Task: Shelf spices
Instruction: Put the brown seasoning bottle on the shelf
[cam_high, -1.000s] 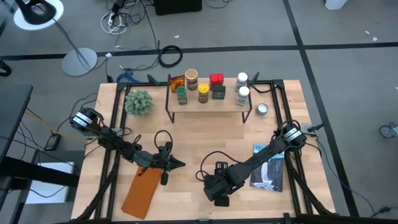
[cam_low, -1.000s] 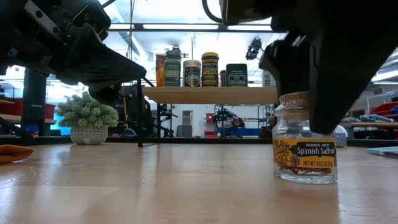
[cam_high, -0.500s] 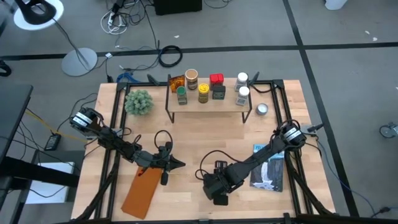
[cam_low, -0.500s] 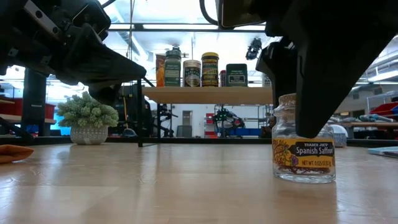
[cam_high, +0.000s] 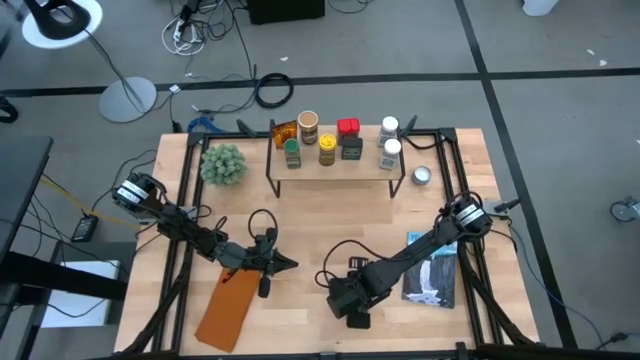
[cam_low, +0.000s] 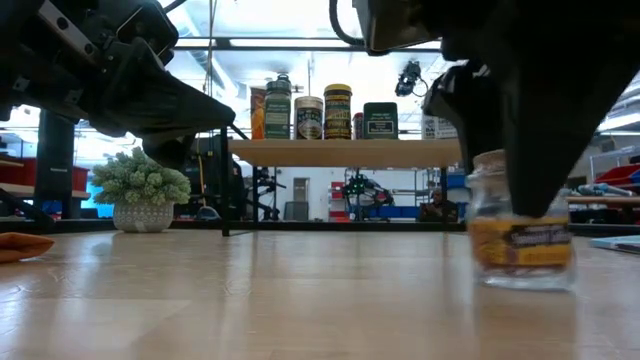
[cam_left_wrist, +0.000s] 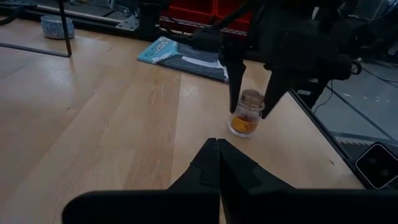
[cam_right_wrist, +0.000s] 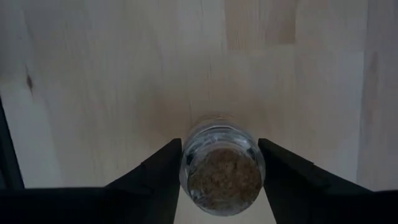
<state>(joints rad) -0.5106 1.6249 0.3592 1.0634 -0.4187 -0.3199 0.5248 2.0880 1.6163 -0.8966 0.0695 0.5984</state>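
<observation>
The high view is hiding the saffron jar under the right gripper at the table's near edge. The right wrist view is showing its cork top sitting between the 2 fingers, which are touching or nearly touching the glass. The low view is showing the jar standing on the tabletop, clear glass with a yellow label. The left gripper is hovering nearby, jaws pressed together. The shelf is carrying 8 spices.

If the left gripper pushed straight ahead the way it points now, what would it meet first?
Probably the cork-topped saffron jar, which the right gripper straddles; depth is hard to judge, though. The left gripper is shut.
</observation>
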